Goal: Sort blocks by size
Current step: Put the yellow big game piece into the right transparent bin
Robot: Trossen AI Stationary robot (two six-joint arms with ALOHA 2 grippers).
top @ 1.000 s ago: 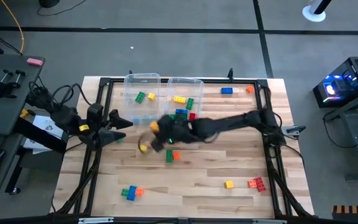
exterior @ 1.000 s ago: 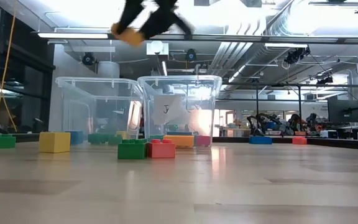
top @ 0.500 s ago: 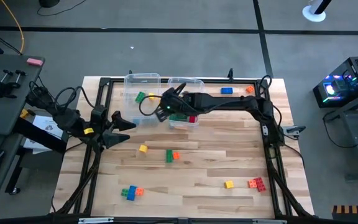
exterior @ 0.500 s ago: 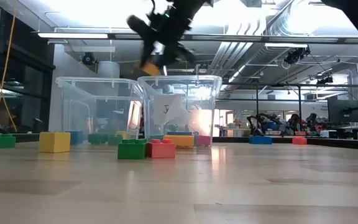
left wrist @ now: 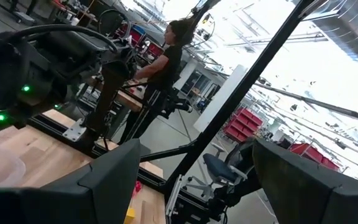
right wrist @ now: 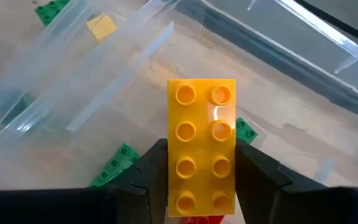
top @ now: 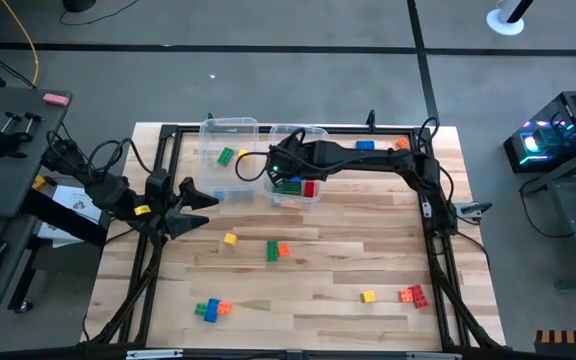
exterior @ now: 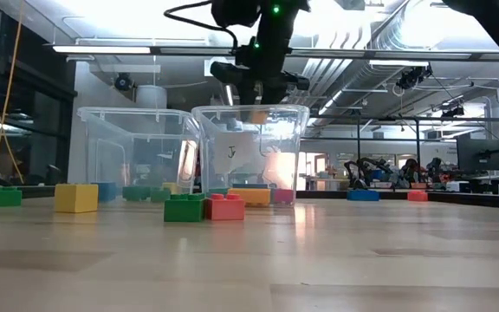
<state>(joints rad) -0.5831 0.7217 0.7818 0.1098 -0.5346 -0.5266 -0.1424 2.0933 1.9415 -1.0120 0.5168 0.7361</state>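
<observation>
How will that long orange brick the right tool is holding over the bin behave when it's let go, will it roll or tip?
The orange brick looks rigid, flat-sided plastic, so it probably won't roll. It seems light and smooth, so it may bounce or slide on landing. Pinched at one end by the right tool, it could tumble onto the blocks in the clear bin.

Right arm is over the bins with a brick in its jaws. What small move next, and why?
Probably open the right gripper and drop the long orange-yellow eight-stud brick. It is clamped between the fingers directly above the right-hand clear plastic bin, which already holds other longer bricks; the left gripper waits open at the table's left side.
</observation>
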